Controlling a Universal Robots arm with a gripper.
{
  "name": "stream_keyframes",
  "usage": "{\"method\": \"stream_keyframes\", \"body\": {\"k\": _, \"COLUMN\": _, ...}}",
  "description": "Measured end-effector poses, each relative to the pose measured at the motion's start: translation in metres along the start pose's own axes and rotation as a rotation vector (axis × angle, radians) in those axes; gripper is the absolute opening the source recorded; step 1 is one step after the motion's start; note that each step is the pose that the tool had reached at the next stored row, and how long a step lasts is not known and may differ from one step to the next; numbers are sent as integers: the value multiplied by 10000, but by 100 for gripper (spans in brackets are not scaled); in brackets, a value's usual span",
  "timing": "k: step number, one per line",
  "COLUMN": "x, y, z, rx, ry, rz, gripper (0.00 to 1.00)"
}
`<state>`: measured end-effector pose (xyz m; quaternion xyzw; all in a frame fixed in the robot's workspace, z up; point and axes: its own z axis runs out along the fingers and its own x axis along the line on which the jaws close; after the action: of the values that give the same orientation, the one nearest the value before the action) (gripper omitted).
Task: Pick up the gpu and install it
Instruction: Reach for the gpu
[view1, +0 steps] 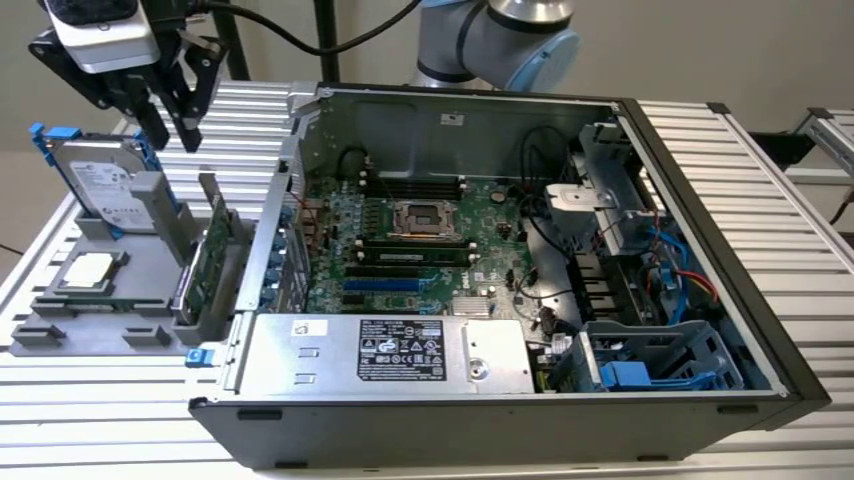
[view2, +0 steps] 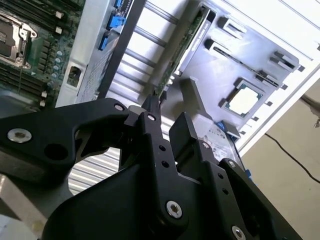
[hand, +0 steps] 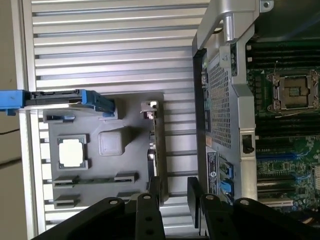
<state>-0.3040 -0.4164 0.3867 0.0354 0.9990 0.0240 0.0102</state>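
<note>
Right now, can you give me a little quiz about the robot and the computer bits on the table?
1. True or false: the pincer is holding the gpu.
2. Fill in the gap: the frame round the hard drive is ____.
3. Where is the gpu? A) standing on its edge in the grey holder; B) lying flat on the hard drive; C) between the pincer's fingers.

Key: 1 false, the pincer is open and empty, above the hard drive; 2 blue; 3 A.
</note>
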Motion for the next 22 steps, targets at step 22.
{"method": "stream_keyframes", "body": {"k": 22, "x": -1, "y": -89, "z": 83, "rx": 2, "ry": 19, "rz": 1, "gripper": 0}}
